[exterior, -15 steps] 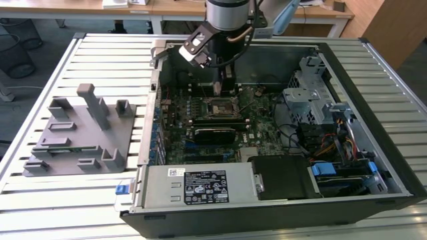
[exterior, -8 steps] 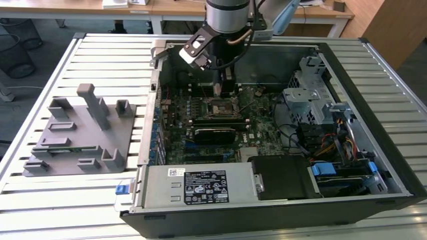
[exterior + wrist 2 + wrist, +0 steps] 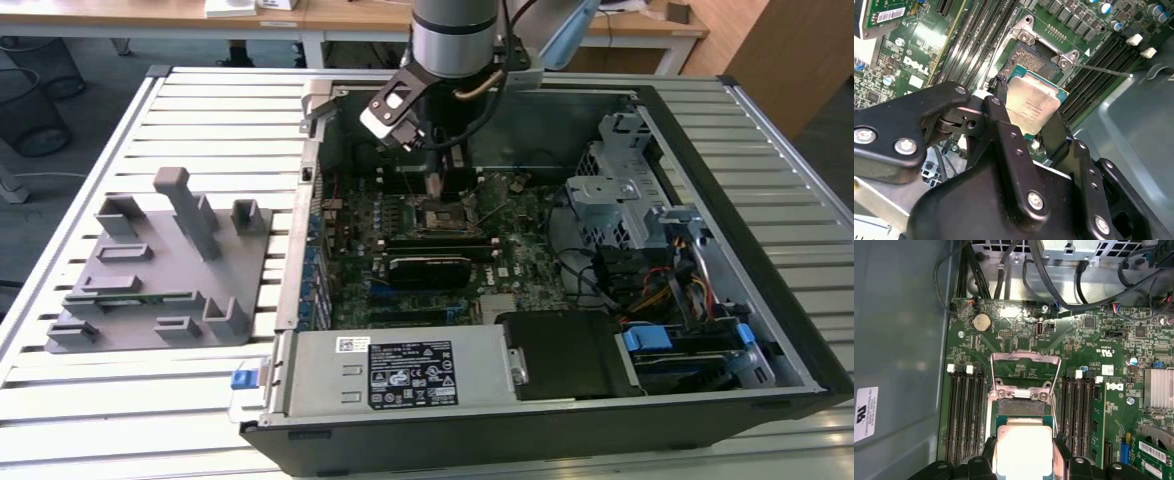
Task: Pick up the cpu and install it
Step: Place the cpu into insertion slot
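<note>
**Gripper** [image 3: 1029, 119]: closed on the cpu, black fingers [image 3: 1004, 131] pinching two opposite edges. In the exterior view it hangs from the arm inside the open case [image 3: 747, 150], low over the motherboard [image 3: 427, 260].

**Cpu** [image 3: 1032, 106]: held between the fingertips, silver lid facing up toward the wrist, green rim showing at its free edges. In the first wrist view the cpu [image 3: 1024, 447] sits squarely between the two fingers of the gripper [image 3: 1024, 456].
- Place: just over the near edge of the socket [image 3: 1021, 407], not centred on it. Contact with the socket cannot be told.
- Heading: square, so no long axis. Edges run parallel to the socket's edges and the memory slots [image 3: 964, 415] in the first wrist view. Roughly level.

**Socket** [image 3: 1030, 59]: uncovered, load plate [image 3: 1024, 360] swung up and back.

**Fixture** [image 3: 160, 270]: grey, on the slatted table [image 3: 107, 400], at the exterior view's left of the case, well apart from the gripper.
</note>
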Controlling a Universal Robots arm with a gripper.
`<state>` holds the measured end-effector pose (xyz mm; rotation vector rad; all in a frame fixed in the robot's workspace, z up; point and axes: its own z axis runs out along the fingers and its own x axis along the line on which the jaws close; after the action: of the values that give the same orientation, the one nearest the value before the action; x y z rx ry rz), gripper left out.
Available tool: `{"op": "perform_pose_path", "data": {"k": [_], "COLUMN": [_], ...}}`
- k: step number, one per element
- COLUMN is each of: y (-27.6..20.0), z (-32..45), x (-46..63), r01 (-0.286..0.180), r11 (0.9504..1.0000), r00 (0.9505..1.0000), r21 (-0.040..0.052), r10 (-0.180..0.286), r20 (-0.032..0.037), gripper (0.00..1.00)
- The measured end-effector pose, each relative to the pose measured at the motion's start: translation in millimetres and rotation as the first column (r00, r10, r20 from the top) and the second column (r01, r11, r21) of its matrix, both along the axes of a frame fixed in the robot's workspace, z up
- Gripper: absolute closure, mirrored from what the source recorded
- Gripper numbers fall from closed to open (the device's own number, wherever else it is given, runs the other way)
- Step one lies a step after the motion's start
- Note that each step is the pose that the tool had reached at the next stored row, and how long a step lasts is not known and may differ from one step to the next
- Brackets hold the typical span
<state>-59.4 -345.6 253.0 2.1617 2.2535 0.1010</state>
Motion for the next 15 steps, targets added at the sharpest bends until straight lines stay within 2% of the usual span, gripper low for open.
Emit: {"op": "perform_pose_path", "data": {"k": [5, 7, 8, 15], "y": [1.2, 2.3, 2.7, 3.6], "z": [-6.1, -8.2, -9.7, -18.9], "x": [0.0, 0.0, 0.0, 0.1], "r01": [0.007, 0.010, 0.010, 0.011], "r11": [0.9999, 0.9997, 0.9996, 0.9996], "r00": [1.0000, 1.0000, 1.0000, 0.9999], "r21": [-0.0125, -0.0241, -0.0264, -0.0274], "r10": [-0.007, -0.010, -0.010, -0.011], "r20": [0.0001, 0.0002, 0.0003, 0.0003], "gripper": [0.47, 0.47, 0.47, 0.47]}}
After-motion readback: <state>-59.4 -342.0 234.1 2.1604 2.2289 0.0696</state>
